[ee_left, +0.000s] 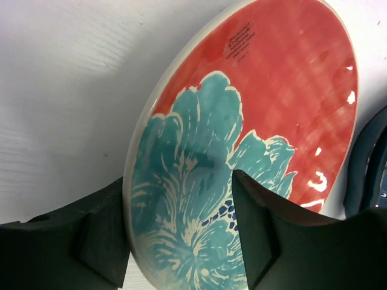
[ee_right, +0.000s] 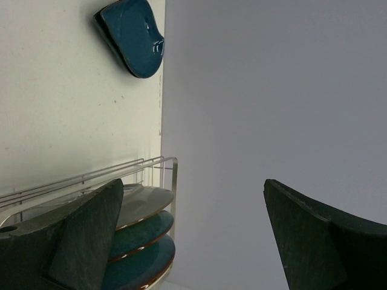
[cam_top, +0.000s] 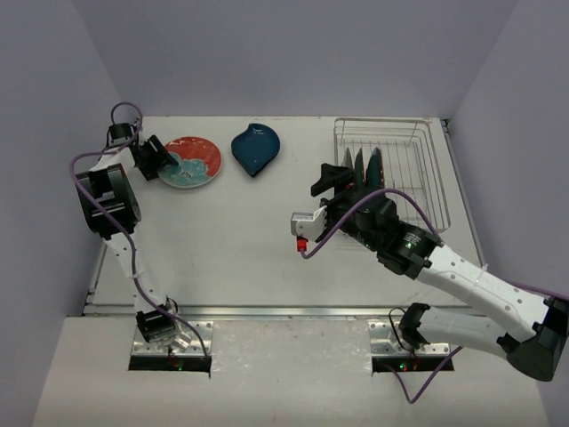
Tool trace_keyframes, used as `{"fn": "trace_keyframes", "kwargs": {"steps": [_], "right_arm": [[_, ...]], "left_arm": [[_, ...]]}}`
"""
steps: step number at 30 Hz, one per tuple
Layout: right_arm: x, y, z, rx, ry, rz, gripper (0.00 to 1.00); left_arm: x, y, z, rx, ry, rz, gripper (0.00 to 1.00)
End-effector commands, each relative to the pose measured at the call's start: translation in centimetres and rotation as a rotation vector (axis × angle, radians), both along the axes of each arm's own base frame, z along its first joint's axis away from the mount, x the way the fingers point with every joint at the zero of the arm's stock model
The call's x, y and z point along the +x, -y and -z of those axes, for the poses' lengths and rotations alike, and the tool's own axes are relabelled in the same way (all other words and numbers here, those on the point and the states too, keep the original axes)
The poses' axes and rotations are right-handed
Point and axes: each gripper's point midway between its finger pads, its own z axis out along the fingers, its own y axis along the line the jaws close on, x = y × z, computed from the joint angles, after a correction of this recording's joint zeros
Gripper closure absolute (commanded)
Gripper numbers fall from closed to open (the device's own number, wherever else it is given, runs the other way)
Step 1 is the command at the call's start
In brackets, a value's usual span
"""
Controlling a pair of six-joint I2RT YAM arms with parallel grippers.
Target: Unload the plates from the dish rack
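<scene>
A round plate (cam_top: pixel 189 162) with a white rim, red glaze and a teal flower lies flat on the table at the far left. My left gripper (cam_top: pixel 164 160) straddles its left rim, fingers apart. In the left wrist view the plate (ee_left: pixel 254 109) fills the gap between the left gripper's (ee_left: pixel 178 181) jaws. A dark blue leaf-shaped dish (cam_top: pixel 256 149) lies beside it. The wire dish rack (cam_top: pixel 418 169) stands at the far right, with dark plates (cam_top: pixel 366 166) upright at its left end. My right gripper (cam_top: pixel 342 182) hovers open by them, holding nothing. The right wrist view shows stacked plate edges (ee_right: pixel 142 232) behind the rack rail (ee_right: pixel 174 166).
Grey walls close in the table on the left, back and right. The rack's right part (cam_top: pixel 427 200) holds only bare wire. The leaf dish (ee_right: pixel 133 36) shows at the top of the right wrist view.
</scene>
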Motion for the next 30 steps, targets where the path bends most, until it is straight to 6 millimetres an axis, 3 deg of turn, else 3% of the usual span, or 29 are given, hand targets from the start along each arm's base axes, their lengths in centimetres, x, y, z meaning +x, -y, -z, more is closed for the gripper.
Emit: {"fn": "trace_keyframes", "kwargs": {"steps": [1, 7, 10, 16, 19, 21, 23, 24, 26, 30], "right_arm": [[-0.2, 0.2, -3.5, 0.08, 0.042, 0.005, 0.01], [0.1, 0.7, -3.2, 0.116, 0.012, 0.056, 0.01], [0.7, 1.4, -3.0, 0.184, -0.034, 0.13, 0.01], [1.7, 3.4, -2.7, 0.407, -0.226, 0.303, 0.01], [3.0, 5.5, -3.0, 0.58, -0.342, 0.424, 0.01], [4.1, 8.2, -2.4, 0.697, -0.438, 0.545, 0.01], [5.0, 10.9, -1.2, 0.79, -0.523, 0.659, 0.01], [5.1, 10.9, -1.1, 0.837, -0.565, 0.669, 0.01], [5.6, 12.6, 0.1, 0.897, -0.633, 0.74, 0.01], [6.3, 15.7, 2.5, 0.99, -0.774, 0.848, 0.01]], "left_arm": [[-1.4, -0.8, 3.5, 0.059, -0.091, 0.003, 0.39], [-2.2, -3.0, 3.0, 0.175, -0.137, -0.04, 0.36], [-3.0, -3.6, 2.2, 0.209, -0.159, -0.047, 0.15], [-5.2, -4.9, -0.8, 0.253, -0.145, -0.076, 0.09], [-5.4, -4.2, -3.7, 0.272, -0.066, -0.021, 0.11], [-5.5, -2.8, -8.1, 0.307, 0.063, 0.055, 0.13], [-6.0, -0.1, -13.5, 0.367, 0.209, 0.143, 0.14], [-6.5, 0.7, -14.1, 0.415, 0.231, 0.199, 0.14], [-7.7, 3.5, -19.2, 0.509, 0.357, 0.287, 0.14], [-10.0, 9.0, -23.7, 0.615, 0.48, 0.412, 0.14]]}}
